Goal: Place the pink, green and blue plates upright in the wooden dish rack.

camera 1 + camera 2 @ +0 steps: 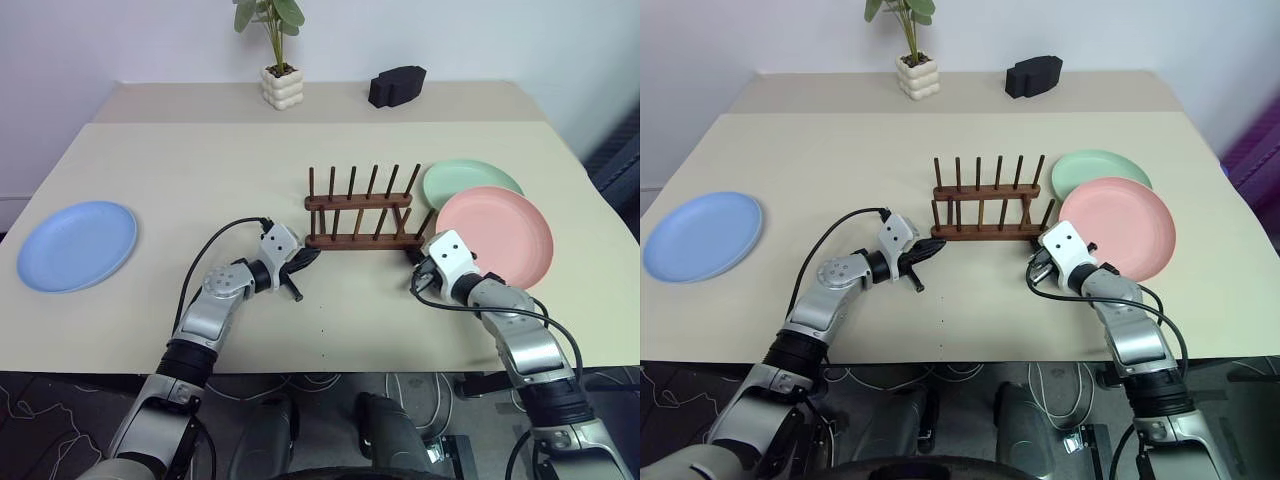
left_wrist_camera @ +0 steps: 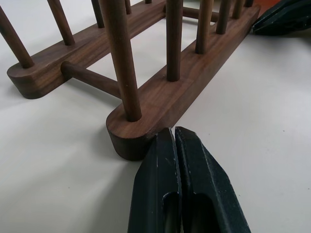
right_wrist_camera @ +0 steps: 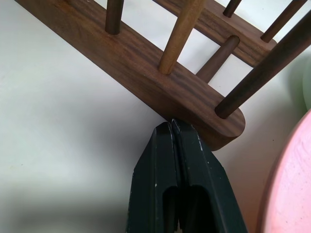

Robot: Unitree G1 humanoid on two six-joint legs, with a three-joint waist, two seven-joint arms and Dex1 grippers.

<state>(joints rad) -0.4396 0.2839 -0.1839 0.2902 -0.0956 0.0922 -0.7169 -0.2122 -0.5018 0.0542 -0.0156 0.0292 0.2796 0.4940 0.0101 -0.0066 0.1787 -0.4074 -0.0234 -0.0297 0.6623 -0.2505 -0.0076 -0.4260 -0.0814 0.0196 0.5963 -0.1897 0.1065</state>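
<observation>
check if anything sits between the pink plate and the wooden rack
Only my right gripper. The pink plate lies flat just right of the wooden dish rack; only the shut right gripper, tips at the rack's near rail end, is in that gap.

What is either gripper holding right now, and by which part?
Nothing. Both the left gripper and right gripper are shut empty, tips against opposite ends of the rack's near rail.

Dark wooden dish rack (image 1: 360, 212) mid-table, empty – pink plate (image 1: 497, 234), green plate (image 1: 468, 182) flat beside; blue plate (image 1: 77, 245) far left.
</observation>
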